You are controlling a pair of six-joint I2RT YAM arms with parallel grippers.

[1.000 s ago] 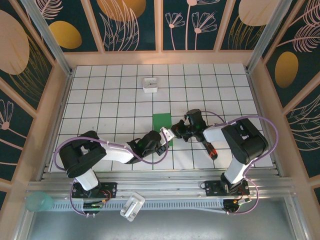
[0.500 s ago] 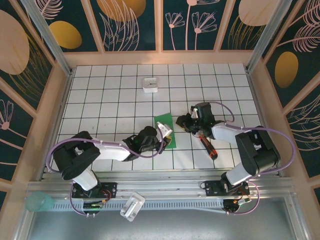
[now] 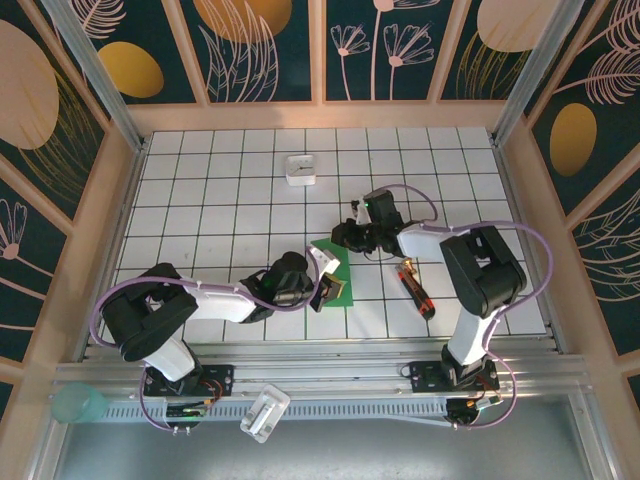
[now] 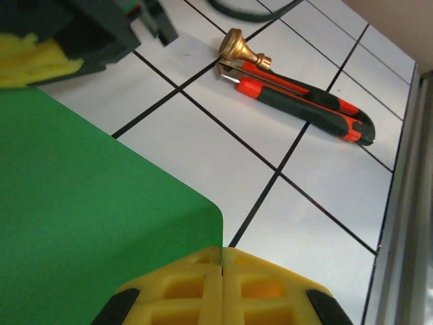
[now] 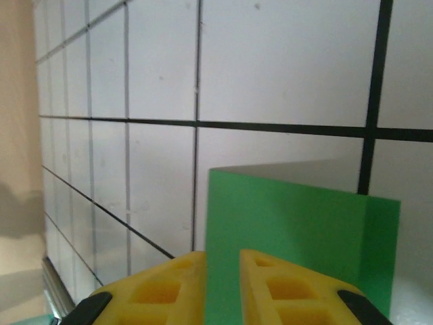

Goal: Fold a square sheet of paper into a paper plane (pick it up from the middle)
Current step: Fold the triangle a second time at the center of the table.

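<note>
The square sheet of paper (image 3: 338,295) is bright green and lies near the middle of the tiled table. My left gripper (image 3: 325,270) is shut on its near right corner; in the left wrist view the green paper (image 4: 88,223) runs into the closed seam of the yellow jaws (image 4: 222,256). My right gripper (image 3: 347,236) is at the paper's far end. Its jaws (image 5: 223,261) stand a narrow gap apart, astride the edge of the green paper (image 5: 291,217), which rises upright in front of them.
A red-and-black utility knife (image 3: 417,290) lies right of the paper, also seen in the left wrist view (image 4: 304,101) beside a small brass piece (image 4: 240,46). A white box (image 3: 300,170) sits at the back. A teal cup (image 3: 78,403) and a white part (image 3: 265,412) rest on the near rail.
The paper has shifted toward the near edge and tilted with my left gripper. My right gripper pulled off to the right, then came back to the paper's far end.
</note>
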